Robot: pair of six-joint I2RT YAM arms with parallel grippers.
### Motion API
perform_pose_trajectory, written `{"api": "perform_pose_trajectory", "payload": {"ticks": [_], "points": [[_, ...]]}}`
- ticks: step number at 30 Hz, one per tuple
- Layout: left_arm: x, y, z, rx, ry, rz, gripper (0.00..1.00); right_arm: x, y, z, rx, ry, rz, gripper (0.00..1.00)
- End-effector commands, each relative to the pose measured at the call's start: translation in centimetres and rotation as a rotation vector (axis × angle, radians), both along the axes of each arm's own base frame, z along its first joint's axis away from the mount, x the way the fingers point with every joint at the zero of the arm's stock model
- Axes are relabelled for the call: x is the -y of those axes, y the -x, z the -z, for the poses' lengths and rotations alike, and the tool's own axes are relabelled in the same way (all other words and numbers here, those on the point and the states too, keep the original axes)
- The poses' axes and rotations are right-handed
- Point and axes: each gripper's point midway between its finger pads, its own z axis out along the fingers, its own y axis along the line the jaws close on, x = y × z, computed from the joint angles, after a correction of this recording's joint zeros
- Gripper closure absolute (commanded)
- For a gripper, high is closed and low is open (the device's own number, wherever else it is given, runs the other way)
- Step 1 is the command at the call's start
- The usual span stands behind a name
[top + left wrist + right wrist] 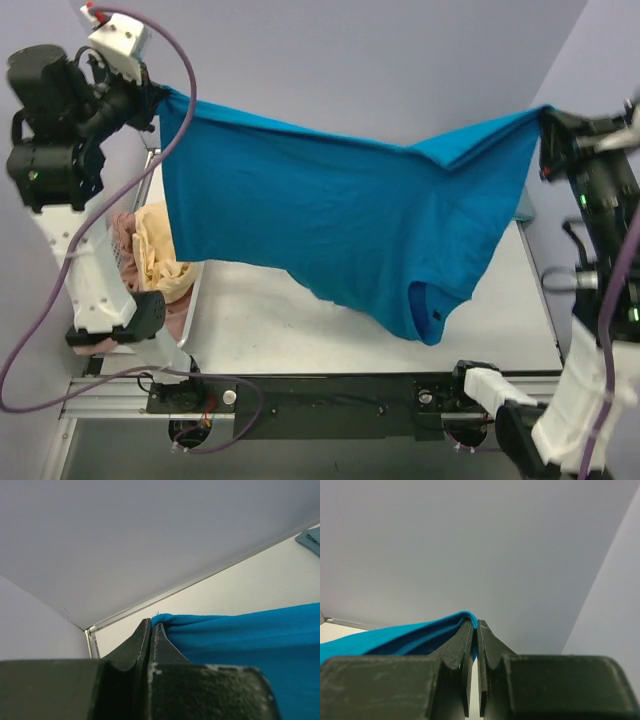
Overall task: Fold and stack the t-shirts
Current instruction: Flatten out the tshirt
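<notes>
The white table point(300, 325) fills the middle of the overhead view, with grey walls behind it and a metal rail point(330, 392) along its near edge where the two arms are bolted.

Above it hangs the bright blue t-shirt point(330, 215), spread wide in the air between the two arms. Its upper edge runs from the top left corner across to the top right, sagging a little in the middle. The body drapes down toward the near side of the table, and the lowest part, with a rounded opening in the cloth, dangles right of centre. I cannot tell whether that low end touches the table.

At the left edge of the table, partly behind the left arm and under the blue cloth, lies a crumpled heap: the pale yellow-orange t-shirt point(160, 250) bunched on top of the dusty pink one point(123, 232). A sliver of the dull teal t-shirt point(311, 537) lies flat on the table far off to the right, well apart from the heap.

The left gripper point(152, 100) is raised at the top left; in its wrist view the left gripper point(152, 625) has its jaws pressed together on a pinched corner of the blue t-shirt point(250, 640). The right gripper point(547, 125) is raised at the top right, and the right gripper point(476, 625) likewise has its jaws clamped on a folded edge of the blue t-shirt point(395, 637).

A purple cable point(35, 330) loops down along the left arm
</notes>
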Motion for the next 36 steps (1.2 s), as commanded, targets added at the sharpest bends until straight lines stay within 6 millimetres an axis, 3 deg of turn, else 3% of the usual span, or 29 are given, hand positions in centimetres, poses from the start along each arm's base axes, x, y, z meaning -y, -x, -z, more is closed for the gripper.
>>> {"api": "perform_pose_trajectory", "payload": {"ticks": [1, 2, 3, 4, 5, 6, 7, 8, 9, 10, 11, 12, 15, 18, 20, 21, 22, 23, 24, 25, 26, 27, 28, 30, 31, 34, 35, 36], "points": [[-1.6, -9.4, 2.5, -0.024, 0.076, -0.081, 1.0, -0.5, -12.2, 0.5, -0.05, -0.055, -0.122, 1.0], [-1.7, -10.1, 1.0, 0.04, 0.085, -0.082, 1.0, -0.4, -15.8, 1.8, -0.099, -0.085, -0.136, 1.0], [-1.9, -12.2, 2.2, 0.025, 0.096, -0.092, 1.0, -0.7, -15.9, -0.3, -0.051, -0.082, -0.158, 1.0], [-1.9, -13.0, 0.7, 0.094, 0.102, -0.089, 1.0, -0.4, -18.7, -0.3, -0.06, -0.104, -0.166, 1.0], [-2.0, -14.5, 1.0, 0.105, 0.111, -0.091, 1.0, -0.7, -19.4, -1.3, -0.028, -0.104, -0.186, 1.0], [-2.1, -15.5, -0.1, 0.164, 0.113, -0.091, 1.0, -0.5, -21.7, -1.6, -0.02, -0.127, -0.195, 1.0], [-2.2, -17.0, 0.4, 0.175, 0.119, -0.097, 1.0, -0.2, -24.8, -0.5, -0.029, -0.14, -0.204, 1.0], [-2.6, -18.1, -0.6, 0.239, 0.119, -0.114, 1.0, -0.1, -24.4, -3.4, 0.067, -0.141, -0.213, 1.0], [-3.1, -19.6, -0.4, 0.265, 0.126, -0.137, 1.0, 0.6, -26.9, -2.6, 0.07, -0.167, -0.204, 1.0], [-3.9, -20.2, -1.7, 0.332, 0.131, -0.181, 1.0, 0.9, -26.2, -5.2, 0.165, -0.184, -0.214, 1.0], [-4.1, -21.4, -1.6, 0.361, 0.134, -0.193, 1.0, 1.6, -27.7, -4.8, 0.178, -0.211, -0.199, 1.0], [-4.5, -21.5, -2.9, 0.423, 0.136, -0.215, 1.0, 2.0, -27.4, -6.2, 0.249, -0.206, -0.189, 1.0], [-3.6, -22.0, -4.6, 0.537, 0.096, -0.207, 1.0, 4.4, -27.5, -7.6, 0.34, -0.224, -0.079, 1.0], [-2.6, -21.8, -6.0, 0.613, 0.051, -0.179, 1.0, 6.1, -25.8, -9.4, 0.392, -0.23, -0.047, 1.0], [-2.3, -21.6, -6.1, 0.617, 0.02, -0.159, 1.0, 7.1, -25.0, -9.5, 0.387, -0.24, -0.035, 1.0], [-2.2, -22.0, -5.2, 0.583, 0.009, -0.156, 1.0, 7.2, -23.8, -10.1, 0.393, -0.238, -0.033, 1.0], [-2.0, -21.8, -4.9, 0.562, 0.006, -0.145, 1.0, 7.6, -24.5, -8.5, 0.336, -0.246, -0.022, 1.0], [-1.9, -22.2, -3.4, 0.502, 0.004, -0.137, 1.0, 7.4, -23.4, -8.6, 0.322, -0.244, -0.022, 1.0], [-1.7, -21.7, -3.2, 0.474, 0.005, -0.129, 1.0, 7.4, -24.1, -6.5, 0.247, -0.244, -0.029, 1.0], [-1.5, -22.4, -0.4, 0.376, -0.002, -0.117, 1.0, 7.1, -23.6, -5.1, 0.193, -0.233, -0.032, 1.0], [-1.0, -21.4, -0.5, 0.354, -0.007, -0.088, 1.0, 6.2, -23.6, -3.2, 0.115, -0.218, -0.065, 1.0], [-0.8, -21.6, 2.5, 0.244, -0.017, -0.075, 1.0, 5.8, -22.8, -1.7, 0.061, -0.187, -0.065, 1.0], [-0.2, -21.3, 4.4, 0.175, -0.023, -0.036, 1.0, 5.1, -22.8, 1.6, -0.068, -0.189, -0.089, 1.0], [0.7, -19.8, 8.9, 0.004, -0.049, 0.034, 1.0, 4.0, -21.0, 6.9, -0.246, -0.17, -0.112, 1.0], [1.4, -18.5, 11.2, -0.089, -0.057, 0.08, 1.0, 3.6, -20.1, 10.6, -0.338, -0.176, -0.119, 1.0], [2.1, -14.6, 19.1, -0.354, -0.087, 0.164, 1.0, 1.3, -15.9, 19.1, -0.571, -0.204, -0.165, 1.0], [2.3, -13.3, 21.7, -0.442, -0.08, 0.188, 1.0, 0.1, -13.6, 23.2, -0.679, -0.22, -0.177, 1.0], [2.5, -11.3, 25.3, -0.543, -0.073, 0.207, 1.0, -0.3, -12.5, 25.1, -0.734, -0.229, -0.168, 1.0]]}}
